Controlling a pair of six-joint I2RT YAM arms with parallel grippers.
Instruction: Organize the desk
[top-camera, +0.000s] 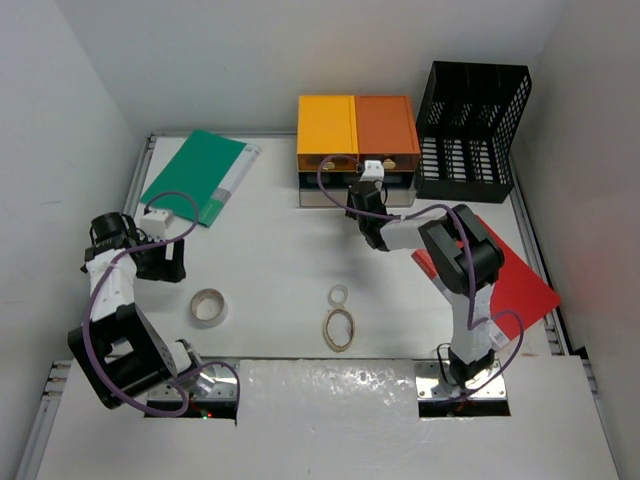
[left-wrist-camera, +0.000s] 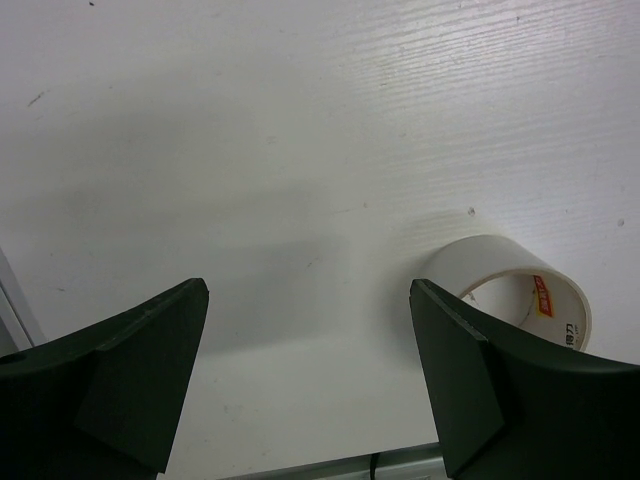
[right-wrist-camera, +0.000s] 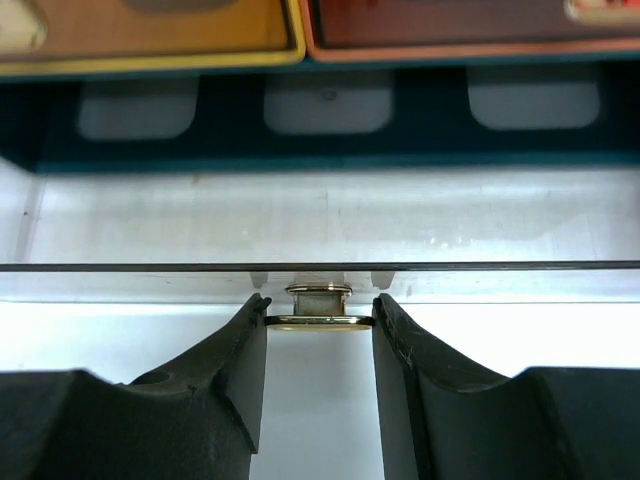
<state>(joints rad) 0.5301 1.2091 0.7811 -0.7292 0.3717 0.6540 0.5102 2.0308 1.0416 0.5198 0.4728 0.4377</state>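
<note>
We held the small brass knob (right-wrist-camera: 318, 322) of the clear plastic drawer (right-wrist-camera: 320, 215), its long axis crosswise, clenched in our right gripper (right-wrist-camera: 320, 305) at the twelve o'clock edge of the large flat white desk (top-camera: 270, 260), while our left gripper (left-wrist-camera: 308, 290) hung released.

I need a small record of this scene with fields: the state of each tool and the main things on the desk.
left tool: open, holding nothing, over the large white desk
right tool: shut on the small gold metal drawer handle
tape: white tape roll, flat on the desk, beside the left tool
drawers: yellow and orange plastic drawer box, far side of the desk
</note>
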